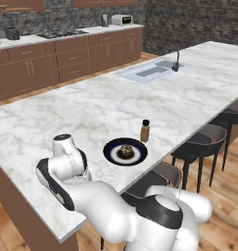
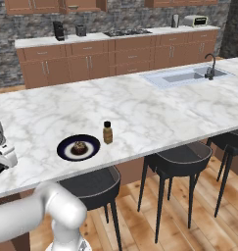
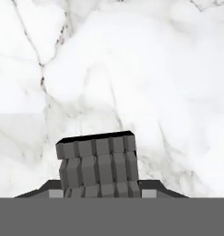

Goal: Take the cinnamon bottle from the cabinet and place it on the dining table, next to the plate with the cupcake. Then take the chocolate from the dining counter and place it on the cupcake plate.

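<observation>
The gripper is clamped on the chocolate: in the hand view the dark grooved bar stands between the two finger tips, one on each side of its lower end, with white veined marble behind it. I cannot tell from that view whether the bar is just lifted or touching the slab. In the base views the arm folds low over the near left part of the dining table, well to the left of the plate. By my reading, the first half of the task is done: the cinnamon bottle stands upright on the marble just beside the plate, on its right, close but apparently not touching. The second half is under way, with the bar gripped and the carry to the plate not yet made. What is left is to bring the bar across and set it down on the plate, on the bare part of it. The plate holds the cupcake alone, sitting about at its middle, with free rim all round. Further back, the sink set into the slab looks empty, as far as can be seen.
</observation>
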### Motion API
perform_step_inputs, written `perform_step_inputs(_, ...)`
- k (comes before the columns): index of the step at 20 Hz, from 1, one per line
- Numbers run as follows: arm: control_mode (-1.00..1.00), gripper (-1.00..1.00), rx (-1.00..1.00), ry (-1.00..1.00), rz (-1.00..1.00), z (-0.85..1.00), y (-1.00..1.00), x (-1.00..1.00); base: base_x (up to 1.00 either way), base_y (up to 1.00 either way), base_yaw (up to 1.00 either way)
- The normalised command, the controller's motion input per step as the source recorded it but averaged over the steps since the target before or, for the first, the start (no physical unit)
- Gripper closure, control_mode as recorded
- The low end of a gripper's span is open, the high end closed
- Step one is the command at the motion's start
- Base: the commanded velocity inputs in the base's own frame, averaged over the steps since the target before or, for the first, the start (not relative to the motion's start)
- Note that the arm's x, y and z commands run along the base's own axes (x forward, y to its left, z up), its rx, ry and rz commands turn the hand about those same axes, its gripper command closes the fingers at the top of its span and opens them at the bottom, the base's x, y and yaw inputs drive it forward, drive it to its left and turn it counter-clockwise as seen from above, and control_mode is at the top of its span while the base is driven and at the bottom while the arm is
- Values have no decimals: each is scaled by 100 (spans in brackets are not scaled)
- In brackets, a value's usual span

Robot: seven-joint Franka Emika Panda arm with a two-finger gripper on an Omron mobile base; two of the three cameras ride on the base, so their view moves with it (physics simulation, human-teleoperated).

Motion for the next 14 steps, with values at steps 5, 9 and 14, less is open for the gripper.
perform_step_inputs(5,-100,100,0,0,0,35,-57,-9,0,0,0)
perform_step_inputs(9,-100,100,0,-1,0,26,-61,0,0,0,0)
perform_step_inputs(14,-100,100,-1,-3,0,20,-59,0,0,0,0)
